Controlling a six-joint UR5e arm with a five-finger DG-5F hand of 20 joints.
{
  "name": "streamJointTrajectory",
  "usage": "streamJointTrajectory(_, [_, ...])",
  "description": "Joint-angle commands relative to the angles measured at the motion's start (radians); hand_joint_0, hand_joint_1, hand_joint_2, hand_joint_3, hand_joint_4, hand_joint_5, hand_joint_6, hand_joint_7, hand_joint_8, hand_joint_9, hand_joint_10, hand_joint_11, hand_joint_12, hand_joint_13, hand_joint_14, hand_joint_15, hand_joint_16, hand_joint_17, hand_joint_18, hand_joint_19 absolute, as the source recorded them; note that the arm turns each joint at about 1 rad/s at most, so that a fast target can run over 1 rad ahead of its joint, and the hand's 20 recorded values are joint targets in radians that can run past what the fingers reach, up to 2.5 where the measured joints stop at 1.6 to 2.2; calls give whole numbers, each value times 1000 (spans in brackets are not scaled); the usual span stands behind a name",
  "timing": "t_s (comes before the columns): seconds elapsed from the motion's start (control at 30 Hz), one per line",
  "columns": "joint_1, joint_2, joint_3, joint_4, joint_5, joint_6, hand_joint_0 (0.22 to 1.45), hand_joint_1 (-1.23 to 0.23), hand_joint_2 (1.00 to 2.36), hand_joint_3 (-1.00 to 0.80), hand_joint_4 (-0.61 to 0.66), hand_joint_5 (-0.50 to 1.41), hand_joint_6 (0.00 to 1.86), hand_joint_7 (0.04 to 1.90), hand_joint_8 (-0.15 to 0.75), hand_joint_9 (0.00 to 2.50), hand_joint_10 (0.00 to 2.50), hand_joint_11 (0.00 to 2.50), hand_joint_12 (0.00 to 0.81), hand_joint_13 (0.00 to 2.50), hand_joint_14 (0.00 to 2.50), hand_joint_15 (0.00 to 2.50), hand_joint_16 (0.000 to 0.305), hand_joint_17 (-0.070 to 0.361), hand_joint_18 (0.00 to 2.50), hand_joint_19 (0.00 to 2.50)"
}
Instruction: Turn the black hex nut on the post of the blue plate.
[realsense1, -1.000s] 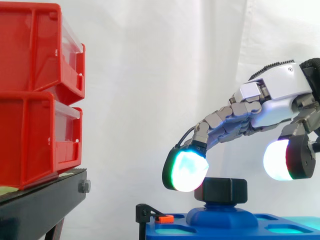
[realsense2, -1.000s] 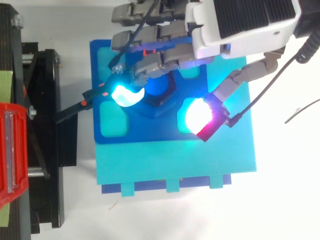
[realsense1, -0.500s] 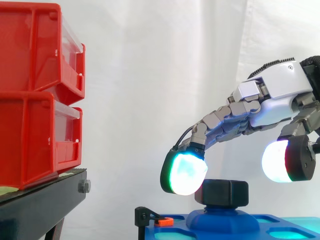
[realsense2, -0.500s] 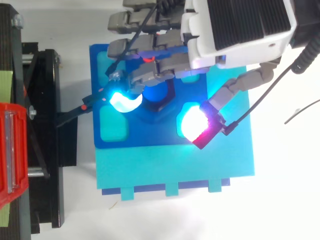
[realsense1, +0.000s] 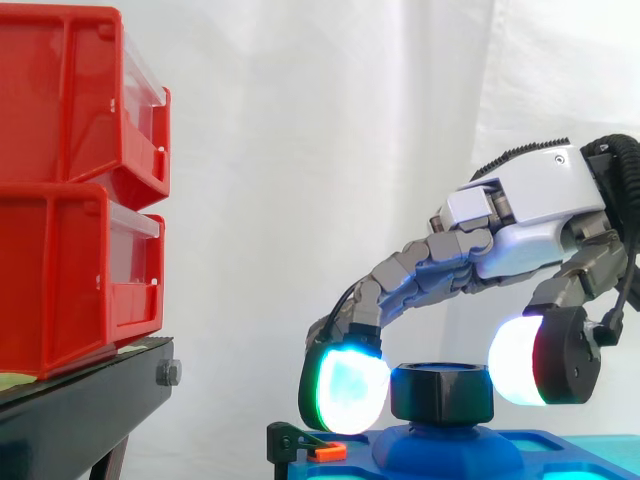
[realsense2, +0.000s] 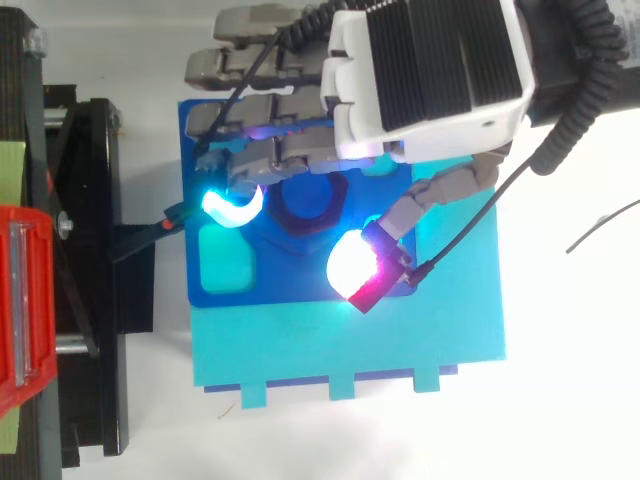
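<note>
We are looking at a black hex nut (realsense1: 440, 392), matte and thick with flat sides, sitting on the rounded post (realsense1: 445, 447) that is rising from the glossy blue plate (realsense2: 290, 278). The plate is lying on a paler cyan block (realsense2: 350, 340). The hand (realsense1: 525, 215), grey-jointed under a smooth white shell, is arching over the nut. Its fingers (realsense1: 345, 390) are curving round it, a bulbous cyan-green tip lying against the nut's left flat. The thumb (realsense1: 520, 360), glowing white and red, is meeting the right side. At the left, two glossy red bins (realsense1: 70, 190) are standing stacked on a black stand (realsense1: 85, 410) before a softly folded white curtain (realsense1: 300, 150).
</note>
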Motion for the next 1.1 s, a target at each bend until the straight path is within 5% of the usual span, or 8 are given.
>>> streamJointTrajectory(0.0, [-6,-2,8,-31,-5,-3,435,-551,1000,-500,140,-217,502,748,181,265,0,0,305,98,1,52,44,100,0,92])
streamJointTrajectory(1.07, [-57,-2,65,-97,-69,-40,435,-566,1000,-500,142,-214,502,735,185,283,0,0,309,133,1,44,46,102,0,82])
